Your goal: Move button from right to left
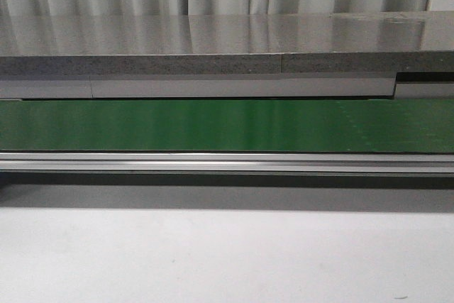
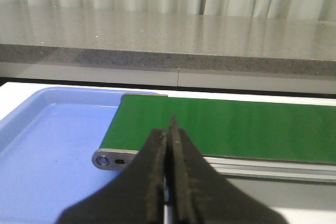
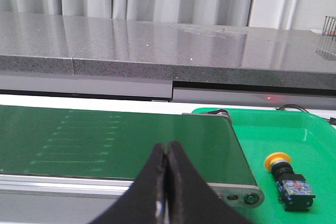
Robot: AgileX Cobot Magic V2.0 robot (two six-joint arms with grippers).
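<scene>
The button (image 3: 287,177), with a yellow-orange cap on a black boxy body, lies on its side in the green tray (image 3: 315,135) beyond the right end of the green belt (image 3: 115,137). My right gripper (image 3: 166,148) is shut and empty, in front of the belt's right end, left of the button and apart from it. My left gripper (image 2: 169,129) is shut and empty, in front of the belt's left end (image 2: 220,127), next to the blue tray (image 2: 47,145). The front view shows only the belt (image 1: 227,124), with no gripper and no button.
A grey stone counter (image 1: 213,44) runs behind the belt, with curtains behind it. An aluminium rail (image 1: 227,162) edges the belt's near side, and a white tabletop (image 1: 227,257) lies in front. The blue tray holds nothing in view.
</scene>
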